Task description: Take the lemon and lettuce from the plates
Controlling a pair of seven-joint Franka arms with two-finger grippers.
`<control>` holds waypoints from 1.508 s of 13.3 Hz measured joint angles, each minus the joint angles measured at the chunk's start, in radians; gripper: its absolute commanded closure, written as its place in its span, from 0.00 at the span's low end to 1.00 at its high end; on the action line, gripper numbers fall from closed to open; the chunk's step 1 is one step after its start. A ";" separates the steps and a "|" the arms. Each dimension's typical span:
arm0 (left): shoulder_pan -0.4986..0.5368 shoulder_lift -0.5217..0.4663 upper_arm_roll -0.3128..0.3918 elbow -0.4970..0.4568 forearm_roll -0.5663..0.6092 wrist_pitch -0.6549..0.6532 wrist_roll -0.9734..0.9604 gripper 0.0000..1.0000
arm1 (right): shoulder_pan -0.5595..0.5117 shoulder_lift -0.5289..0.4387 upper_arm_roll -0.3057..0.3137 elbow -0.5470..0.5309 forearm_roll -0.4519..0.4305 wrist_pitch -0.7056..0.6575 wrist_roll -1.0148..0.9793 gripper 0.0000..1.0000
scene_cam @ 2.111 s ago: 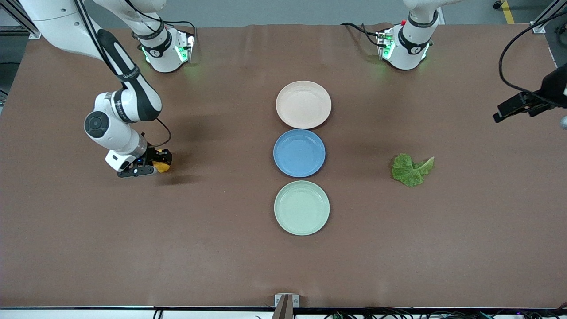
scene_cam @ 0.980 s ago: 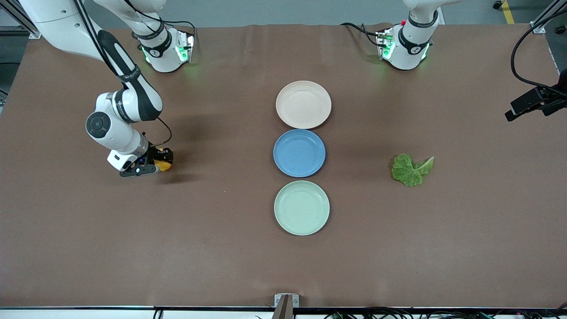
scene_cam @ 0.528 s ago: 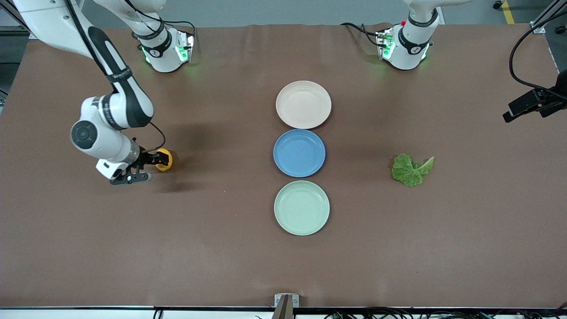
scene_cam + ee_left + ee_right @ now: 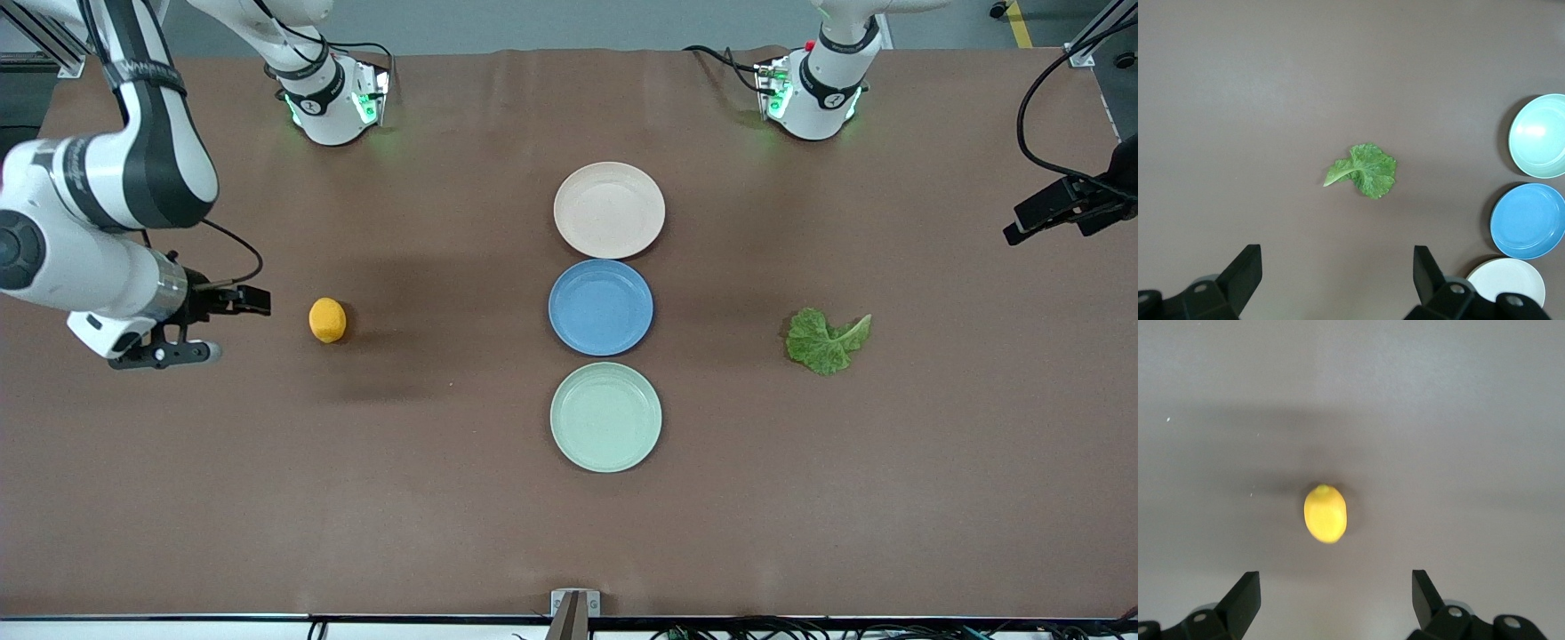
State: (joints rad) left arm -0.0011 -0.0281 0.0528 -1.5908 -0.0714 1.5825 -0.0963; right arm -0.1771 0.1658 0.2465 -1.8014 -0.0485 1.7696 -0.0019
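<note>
The yellow-orange lemon (image 4: 327, 320) (image 4: 1325, 514) lies on the brown table toward the right arm's end, on no plate. My right gripper (image 4: 227, 327) (image 4: 1335, 587) hangs open and empty above the table beside it, clear of it. The crinkled green lettuce (image 4: 825, 340) (image 4: 1365, 171) lies flat on the table toward the left arm's end. High over that end's table edge my left gripper (image 4: 1049, 218) (image 4: 1336, 267) waits open, holding nothing. The beige-pink plate (image 4: 609, 210) (image 4: 1507, 281) and the mint green plate (image 4: 605, 416) (image 4: 1538, 135) are both bare.
A blue plate (image 4: 601, 307) (image 4: 1528, 221) sits between the two task plates, the three in a row down the table's middle. The arm bases (image 4: 333, 98) (image 4: 813, 89) stand along the edge farthest from the front camera.
My right gripper opened, left the lemon on the table, then rose and drew back toward the right arm's end. The left arm has barely shifted.
</note>
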 measured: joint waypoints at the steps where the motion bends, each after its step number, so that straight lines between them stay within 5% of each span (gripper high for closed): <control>1: 0.000 0.000 0.001 0.001 0.000 0.000 0.000 0.00 | 0.000 -0.033 0.000 0.001 0.000 -0.030 0.001 0.00; 4: -0.014 0.000 0.002 0.004 0.000 0.000 0.000 0.00 | 0.020 -0.100 -0.023 0.017 0.001 -0.102 0.001 0.00; 8: -0.017 0.000 0.005 0.010 0.000 0.000 0.000 0.00 | 0.176 -0.110 -0.202 0.096 0.003 -0.187 0.001 0.00; 20: -0.021 0.000 0.004 0.028 0.008 -0.004 0.000 0.00 | 0.186 -0.107 -0.219 0.338 0.004 -0.344 0.001 0.00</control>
State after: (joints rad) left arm -0.0218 -0.0281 0.0573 -1.5627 -0.0632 1.5785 -0.0962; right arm 0.0091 0.0591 0.0272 -1.4638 -0.0448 1.4252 -0.0011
